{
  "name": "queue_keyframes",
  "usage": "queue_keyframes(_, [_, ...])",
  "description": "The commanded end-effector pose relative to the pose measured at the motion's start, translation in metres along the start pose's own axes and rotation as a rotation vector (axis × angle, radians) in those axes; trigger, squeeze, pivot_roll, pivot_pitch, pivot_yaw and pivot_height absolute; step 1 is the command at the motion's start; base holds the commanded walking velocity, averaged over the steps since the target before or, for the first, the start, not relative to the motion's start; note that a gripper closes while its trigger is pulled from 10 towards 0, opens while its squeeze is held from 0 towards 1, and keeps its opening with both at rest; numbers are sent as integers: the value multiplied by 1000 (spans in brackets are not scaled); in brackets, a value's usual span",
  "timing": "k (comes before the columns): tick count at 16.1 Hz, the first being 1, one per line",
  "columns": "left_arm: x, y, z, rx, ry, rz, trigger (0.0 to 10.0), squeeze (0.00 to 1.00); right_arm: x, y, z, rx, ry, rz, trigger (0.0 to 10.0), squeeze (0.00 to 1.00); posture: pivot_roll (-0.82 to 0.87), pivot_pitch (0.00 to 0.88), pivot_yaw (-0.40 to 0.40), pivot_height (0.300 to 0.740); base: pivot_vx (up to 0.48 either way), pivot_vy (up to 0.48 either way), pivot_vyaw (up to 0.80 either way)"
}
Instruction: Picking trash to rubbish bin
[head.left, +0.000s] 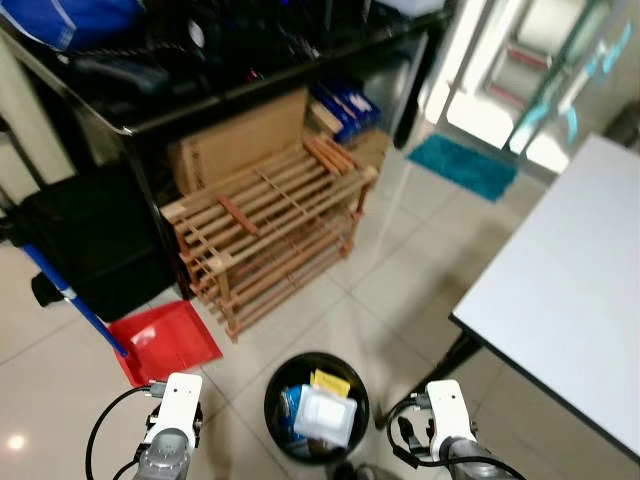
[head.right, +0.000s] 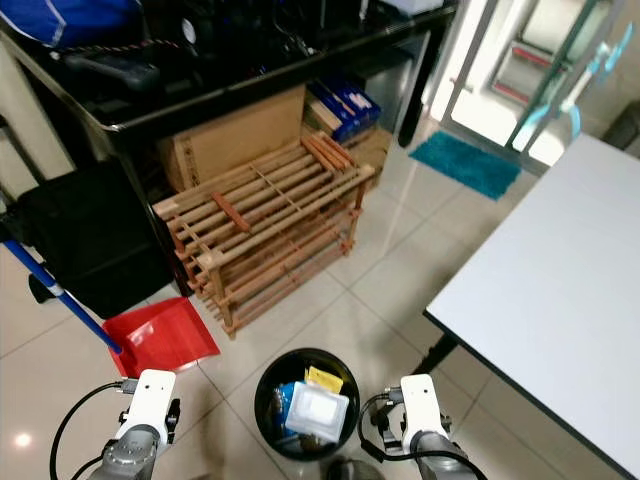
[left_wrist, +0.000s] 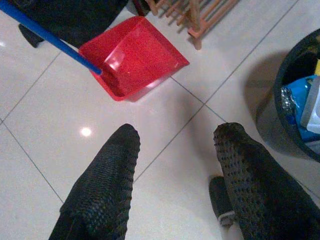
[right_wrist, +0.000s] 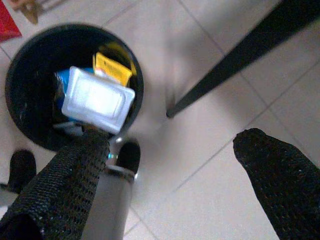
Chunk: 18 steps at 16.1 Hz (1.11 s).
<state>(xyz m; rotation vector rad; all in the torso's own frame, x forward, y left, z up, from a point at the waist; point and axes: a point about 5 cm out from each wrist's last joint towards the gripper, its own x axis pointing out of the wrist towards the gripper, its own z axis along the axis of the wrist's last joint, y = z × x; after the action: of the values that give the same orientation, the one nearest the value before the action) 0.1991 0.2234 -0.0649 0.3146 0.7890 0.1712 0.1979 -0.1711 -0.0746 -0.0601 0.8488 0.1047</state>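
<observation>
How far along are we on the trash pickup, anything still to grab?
Done: the black bin already holds a white tray, a yellow packet and blue wrapping. In hand: nothing; the left pincer and right pincer are both open and empty above the tiles. Left: I see no loose trash on the floor here; a red dustpan rests beside the wooden rack.
</observation>
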Motion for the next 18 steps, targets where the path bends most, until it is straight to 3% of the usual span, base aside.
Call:
queue_keyframes(1, [-3,-5,-9,31,31,-5,10000,0,-2,-5,-4,12,1,-12,10000,0,34,22,-90,740,0,0,0])
queue_keyframes(7, [-5,-11,-16,82,62,2,10000,0,0,2,-3,31,1,11,10000,0,39,0,-102,740,0,0,0])
queue_keyframes(15, [-4,-9,-15,58,74,34,10000,0,-1,-4,-7,56,15,-5,10000,0,32,25,-107,740,0,0,0])
queue_keyframes(18, [-4,-8,-14,54,75,34,10000,0,-1,-3,-5,67,12,-5,10000,0,27,35,-103,740,-247,0,0])
